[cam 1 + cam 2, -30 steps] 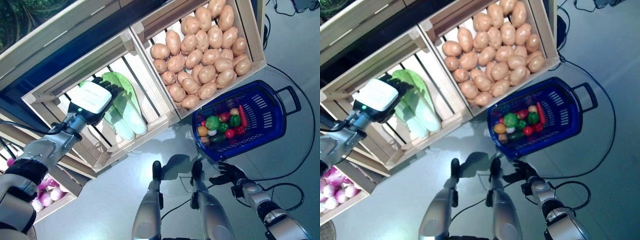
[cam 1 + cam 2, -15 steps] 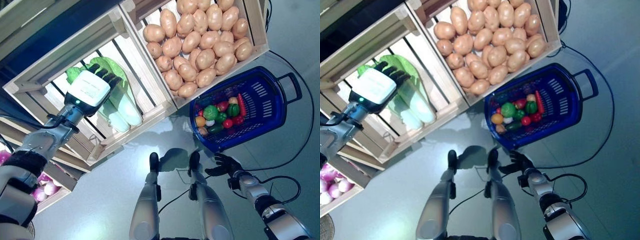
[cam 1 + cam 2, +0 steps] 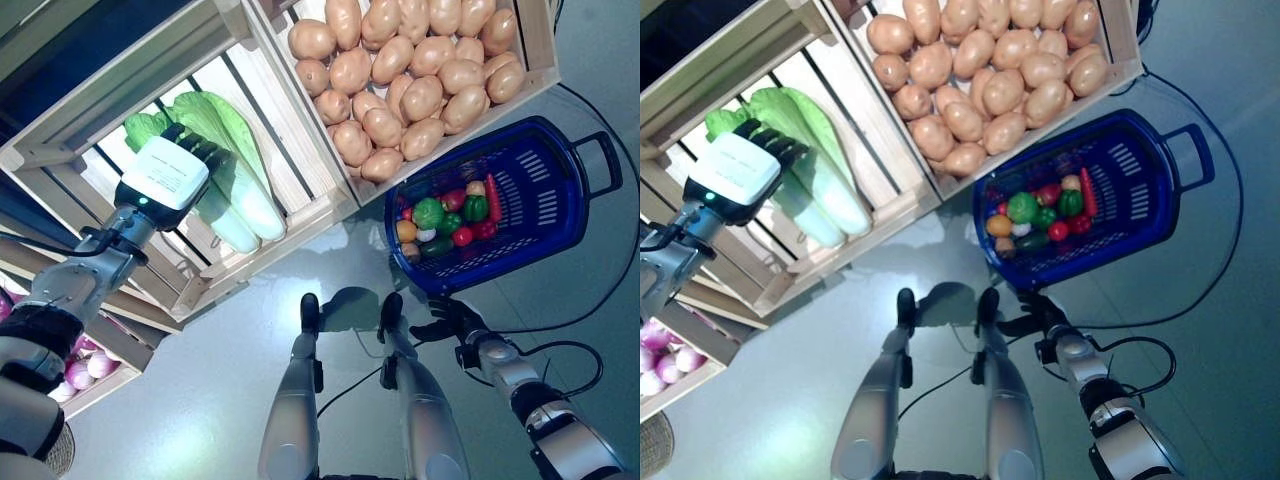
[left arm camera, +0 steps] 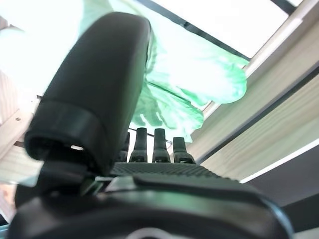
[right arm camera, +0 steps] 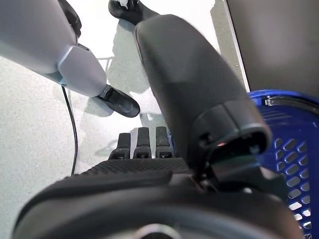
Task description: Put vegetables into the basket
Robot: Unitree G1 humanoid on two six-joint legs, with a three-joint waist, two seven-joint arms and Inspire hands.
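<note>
Nearest us, our right hand [image 3: 452,322] hangs low over the grey floor [image 3: 200,400], just beside the near rim of the blue basket [image 3: 560,215]. Its fingers [image 5: 139,144] reach out straight and relaxed, and they hold nothing.

The basket sits on the floor against the front of the potato crate [image 3: 545,50]. Small vegetables [image 3: 445,220] are heaped in the end of the basket nearer our left, while the end by the black handle [image 3: 605,160] shows bare mesh. Open floor lies between the basket and our left arm's side.

Farther off on the left, our left hand [image 3: 165,175] reaches into the slatted wooden crate [image 3: 300,215] that holds the cabbages [image 3: 225,160]. We see 2 of them lying side by side, long axes running along the slats, pale stalk ends toward the crate's front edge and green leafy ends toward the back. Our hand lies over their leafy half. In the wrist view its fingers [image 4: 159,142] stretch straight toward the leaves and its thumb [image 4: 94,94] stands apart, so the hand is open with nothing gripped; we cannot tell whether the fingertips touch the leaves.

The crate's bare slats show on both sides of the cabbages. Beyond its divider the potatoes [image 3: 400,80] fill the neighbouring crate.
</note>
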